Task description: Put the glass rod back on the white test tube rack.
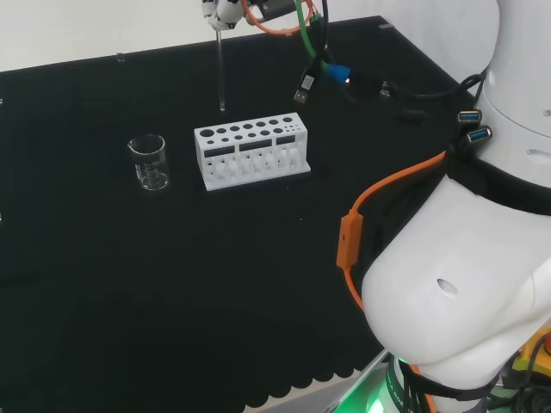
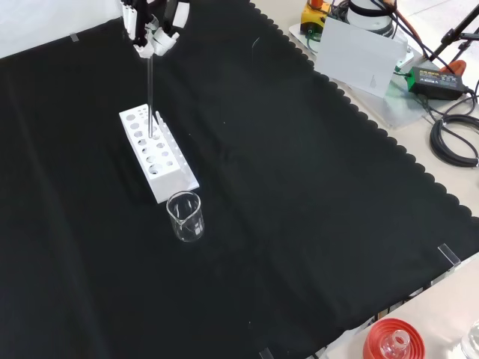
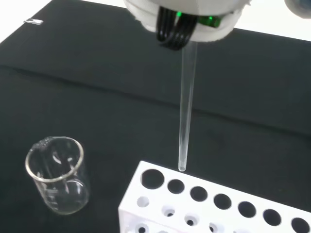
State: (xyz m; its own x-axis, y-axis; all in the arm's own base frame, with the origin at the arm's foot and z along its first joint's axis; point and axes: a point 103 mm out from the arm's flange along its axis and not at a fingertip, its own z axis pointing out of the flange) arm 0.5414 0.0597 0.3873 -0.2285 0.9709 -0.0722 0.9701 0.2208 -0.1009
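Hand grips glass rod upright, tip just above white test tube rack. Centre tip over a hole, then lower straight.

A bench draped in black cloth with a scalloped edge carries a white test tube rack and, near it, a small clear glass beaker, standing upright to the rack's left in the head view. In the front view the beaker stands just below the rack's near end on the cloth.
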